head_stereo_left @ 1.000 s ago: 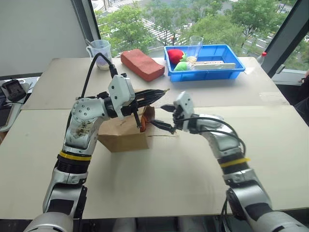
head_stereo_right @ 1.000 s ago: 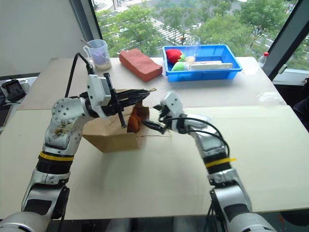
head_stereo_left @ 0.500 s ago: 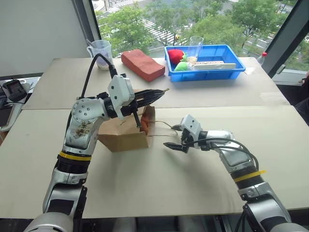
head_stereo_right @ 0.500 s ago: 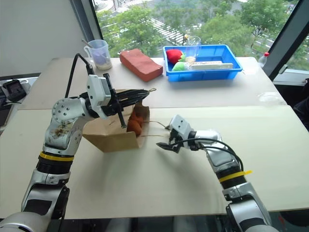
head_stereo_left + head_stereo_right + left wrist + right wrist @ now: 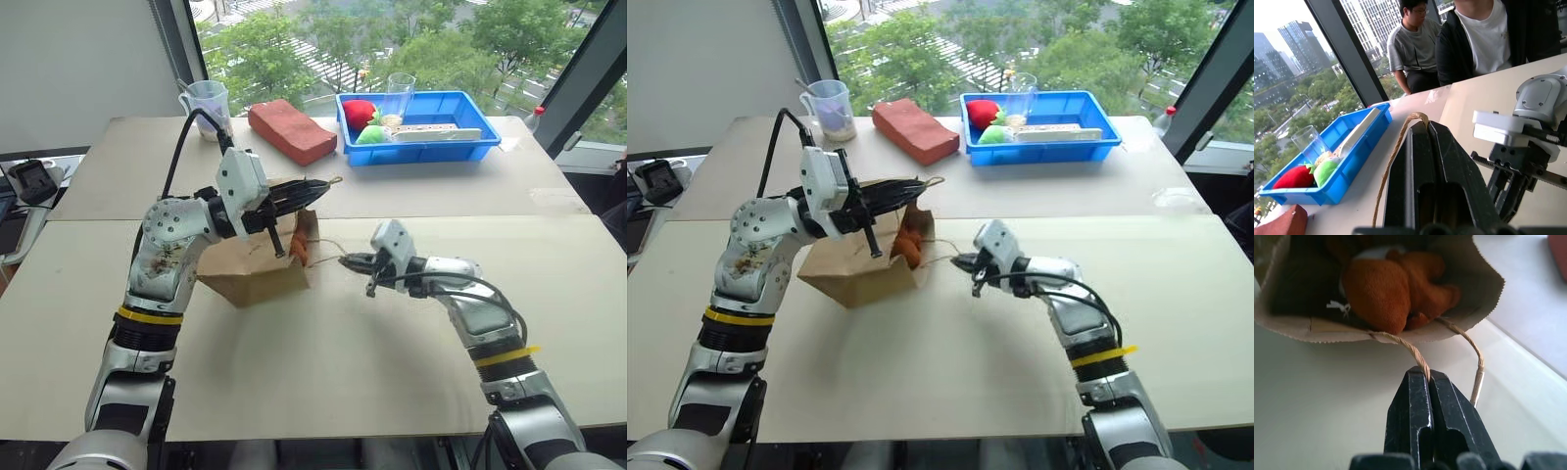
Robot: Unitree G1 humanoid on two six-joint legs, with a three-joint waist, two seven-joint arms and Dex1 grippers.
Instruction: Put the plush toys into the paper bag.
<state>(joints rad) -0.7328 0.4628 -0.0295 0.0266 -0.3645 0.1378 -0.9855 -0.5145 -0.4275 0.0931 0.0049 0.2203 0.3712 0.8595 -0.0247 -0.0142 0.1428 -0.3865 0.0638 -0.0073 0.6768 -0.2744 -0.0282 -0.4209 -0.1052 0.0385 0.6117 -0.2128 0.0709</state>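
While the paper bag [image 5: 857,274] lies on its side near the middle of the counter [image 5: 950,362], its mouth gapes toward the right edge, and inside it sits the orange-brown plush toy [image 5: 1396,289], with a patch of white just showing behind it. The left gripper [image 5: 921,185] has its jaws clenched on the bag's upper handle [image 5: 1396,156], holding that lip of the mouth raised. The right gripper [image 5: 345,260], just beside the mouth, has its jaws clenched on the lower handle [image 5: 1449,340], a thin tan loop that runs from the bag's bottom lip to the jaw tips.

Toward the far edge stands a blue tray [image 5: 470,147] holding a red toy [image 5: 356,112], a green toy [image 5: 370,134], a clear glass [image 5: 399,95] and a long white strip [image 5: 439,132]. A reddish-brown block [image 5: 290,130] lies just beside the tray on its left, and a clear measuring cup [image 5: 205,104] stands near the far left corner.

The near half of the counter is bare, as is the whole stretch toward the right edge, so there is open room around both arms. Beyond the far right side, seen from the left wrist, two people [image 5: 1449,44] sit close to the counter by the window
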